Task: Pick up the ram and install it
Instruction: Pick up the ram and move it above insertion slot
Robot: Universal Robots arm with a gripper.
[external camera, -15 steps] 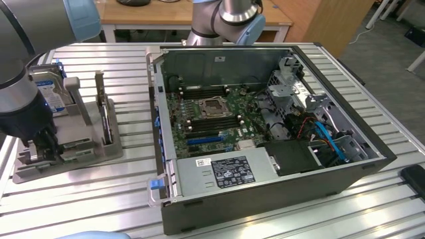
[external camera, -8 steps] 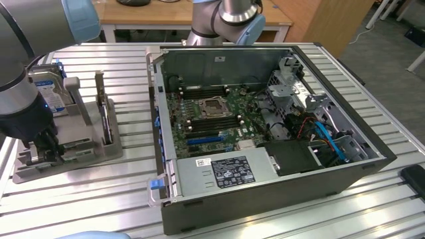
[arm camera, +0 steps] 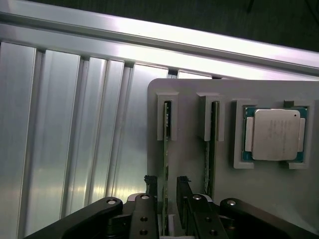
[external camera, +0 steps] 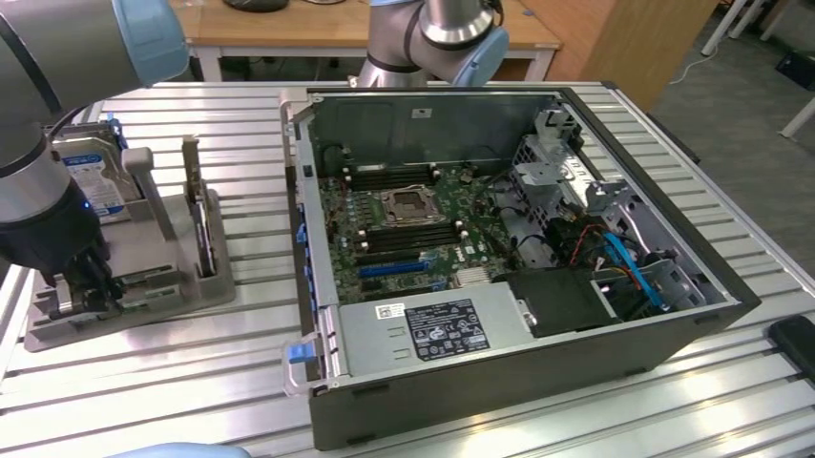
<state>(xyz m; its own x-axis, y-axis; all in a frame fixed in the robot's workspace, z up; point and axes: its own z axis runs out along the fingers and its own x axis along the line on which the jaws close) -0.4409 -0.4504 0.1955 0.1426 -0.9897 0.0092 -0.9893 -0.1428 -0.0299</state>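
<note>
At the near end of the exterior view's left, the gripper (external camera: 92, 291) hung low over the near end of a grey holder (external camera: 191, 286) on the slatted table (external camera: 153, 382). In the wrist view the gripper (arm camera: 166, 185) stood astride the ram (arm camera: 167, 124), which sat on edge in a slot of the holder (arm camera: 189, 99). Its black fingers (arm camera: 185, 196) were partly open, one on each side of the green board. A narrow gap showed on both sides at the tips, so nothing was clamped. A second stick (arm camera: 213, 139) stood on edge in the neighbouring slot, parallel to the ram and just beside it. Past that stick a square silver CPU (arm camera: 276, 134) lay flat in its own recess.

Farther along the holder a hard drive (external camera: 99, 181) stood upright beside the arm (external camera: 38, 143). To the exterior view's right the open case (external camera: 510, 382) lay on its side. The power supply (external camera: 433, 329) was at its near end and the motherboard (external camera: 407, 229) lay beyond it. Far behind the table stood a wooden desk (external camera: 319, 29).
</note>
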